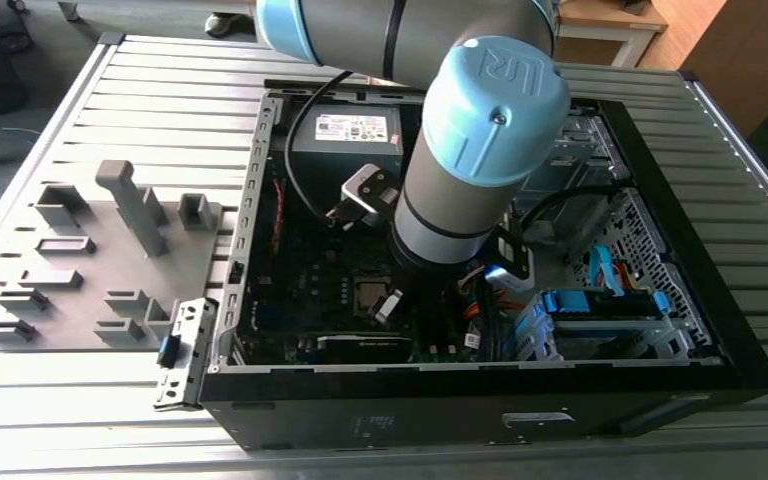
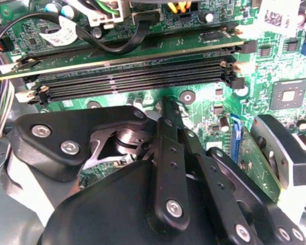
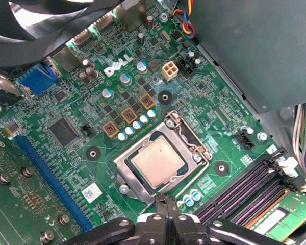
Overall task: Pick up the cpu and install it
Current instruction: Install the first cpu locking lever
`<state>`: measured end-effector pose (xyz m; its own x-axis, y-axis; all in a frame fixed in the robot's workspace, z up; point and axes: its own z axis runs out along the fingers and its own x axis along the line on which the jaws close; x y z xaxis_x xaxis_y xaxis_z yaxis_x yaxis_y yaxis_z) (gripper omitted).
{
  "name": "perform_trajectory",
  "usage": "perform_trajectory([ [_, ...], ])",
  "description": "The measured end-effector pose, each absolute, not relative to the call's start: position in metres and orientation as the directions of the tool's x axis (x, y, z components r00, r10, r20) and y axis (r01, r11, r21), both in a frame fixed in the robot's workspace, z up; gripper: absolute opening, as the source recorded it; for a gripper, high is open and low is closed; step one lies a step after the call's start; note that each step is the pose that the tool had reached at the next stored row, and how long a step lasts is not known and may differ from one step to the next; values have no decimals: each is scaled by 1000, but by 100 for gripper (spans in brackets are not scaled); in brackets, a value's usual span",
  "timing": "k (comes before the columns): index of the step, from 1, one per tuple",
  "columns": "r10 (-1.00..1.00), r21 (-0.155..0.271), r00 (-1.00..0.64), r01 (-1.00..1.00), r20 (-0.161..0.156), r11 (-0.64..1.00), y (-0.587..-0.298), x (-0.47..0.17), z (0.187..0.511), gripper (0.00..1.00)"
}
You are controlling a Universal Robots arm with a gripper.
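Arm lowered into the open case (image 1: 704, 385), which lies on its side on a slatted table (image 1: 77, 400); a grey tray (image 1: 97, 260) of raised blocks sits at the exterior view's left, just beside the case. In the first wrist view the cpu (image 3: 158, 162) lies flat inside the metal-framed socket (image 3: 166, 158) of the motherboard (image 3: 204, 102), square to the frame and apart from the gripper (image 3: 167, 204). The fingers (image 3: 172, 210) are pressed together and carry nothing; their tips hang just beside the near edge of the socket. In the second wrist view the same closed fingers (image 2: 168, 132) point toward the memory slots (image 2: 132, 81), with a black cable (image 2: 107, 46) looping beyond them. Judged from this layout, the pick and the placement are done — the chip appears seated — and the step in hand is the finish of the install. What the work now calls for is a check that the chip sits level in its recess, and care that the fingertips do not drag across the chip face or the small capacitors (image 3: 135, 125) ringing the socket — both lie near the tips.
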<state>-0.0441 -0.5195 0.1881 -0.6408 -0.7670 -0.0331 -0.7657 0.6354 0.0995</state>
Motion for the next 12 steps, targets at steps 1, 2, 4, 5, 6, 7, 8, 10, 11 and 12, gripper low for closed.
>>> perform_trajectory([
  [1,-767,100,-641,-766,-33,635,-519,-44,188,11],
  [2,-767,100,-641,-766,-33,635,-520,-44,188,11],
  [4,-774,100,-632,-773,-33,626,-520,-44,188,11],
  [5,-782,100,-622,-781,-33,617,-519,-44,188,11],
  [6,-790,100,-612,-789,-33,606,-519,-44,188,11],
  [7,-798,99,-601,-797,-33,596,-519,-44,188,11],
  [8,-805,99,-592,-803,-33,587,-520,-44,188,11],
  [10,-806,100,-590,-805,-33,585,-520,-44,188,11],
  [11,-807,100,-590,-805,-33,585,-520,-44,188,11],
  [12,-807,100,-590,-805,-33,585,-520,-44,188,11],
])
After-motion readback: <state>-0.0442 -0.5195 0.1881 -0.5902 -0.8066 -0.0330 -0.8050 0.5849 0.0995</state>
